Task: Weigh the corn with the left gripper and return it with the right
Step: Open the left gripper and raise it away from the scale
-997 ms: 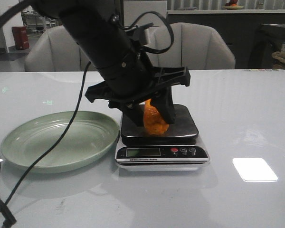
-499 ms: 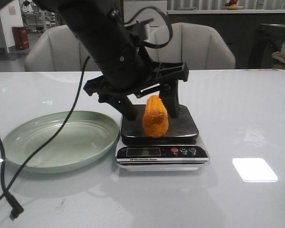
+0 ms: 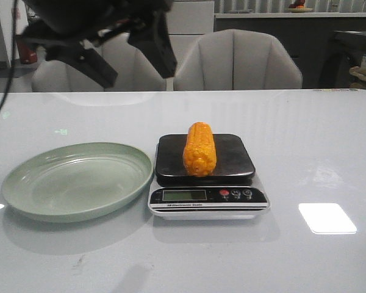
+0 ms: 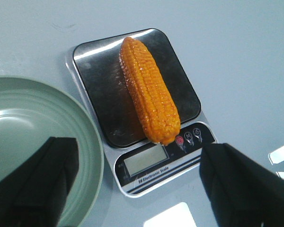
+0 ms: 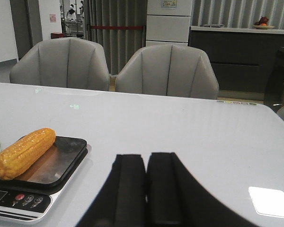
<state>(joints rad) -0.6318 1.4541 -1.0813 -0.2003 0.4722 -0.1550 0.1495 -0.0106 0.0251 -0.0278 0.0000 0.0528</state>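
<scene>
The corn [image 3: 199, 148] is an orange-yellow cob lying lengthwise on the black platform of the scale [image 3: 232, 160]. Nothing holds it. My left gripper [image 3: 134, 60] is open and empty, raised high above the table, left of the scale. In the left wrist view the corn [image 4: 149, 90] lies below the wide-open left gripper [image 4: 137, 158], on the scale [image 4: 97, 94]. My right gripper [image 5: 146, 163] is shut and empty, high over the table right of the scale [image 5: 61, 163]. The corn [image 5: 23, 151] shows there too. The right gripper is out of the front view.
A pale green plate [image 3: 76, 180] sits just left of the scale, almost touching it; it also shows in the left wrist view [image 4: 28, 123]. Two grey chairs [image 3: 238, 61] stand behind the table's far edge. A bright light patch [image 3: 327, 218] lies on the table at the right.
My left gripper has let go of the corn, opened and risen up and to the left. The corn went from held to lying free on the scale.
</scene>
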